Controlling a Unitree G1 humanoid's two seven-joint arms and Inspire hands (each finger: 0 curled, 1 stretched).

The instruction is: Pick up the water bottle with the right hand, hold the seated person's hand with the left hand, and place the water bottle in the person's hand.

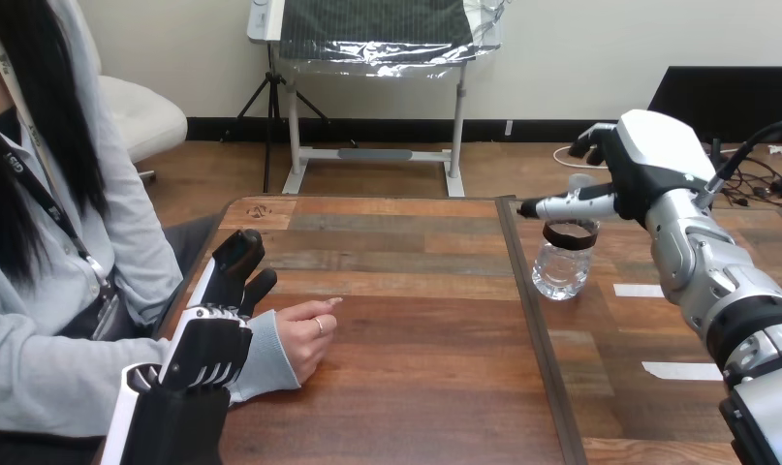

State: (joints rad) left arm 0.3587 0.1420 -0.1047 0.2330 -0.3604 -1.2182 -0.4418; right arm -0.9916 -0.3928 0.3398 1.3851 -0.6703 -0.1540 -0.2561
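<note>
A clear water bottle (pixel 563 266) with a dark band at its neck stands upright on the table right of the middle. My right hand (pixel 631 174) hovers just right of its neck, open, one straight finger (pixel 553 205) reaching left over the neck without closing on it. At the near left the person's hand (pixel 304 334) rests on the table, loosely curled and empty. My left hand (pixel 210 341) is raised on the near side of their light sleeve at the wrist. Its fingers (pixel 237 258) point away, straight, not wrapped round the wrist.
A dark seam (pixel 534 320) runs front to back across the table, just left of the bottle. Two white tape marks (pixel 639 290) (pixel 682 370) lie on the right part. The person sits close at the table's left edge (pixel 204 254).
</note>
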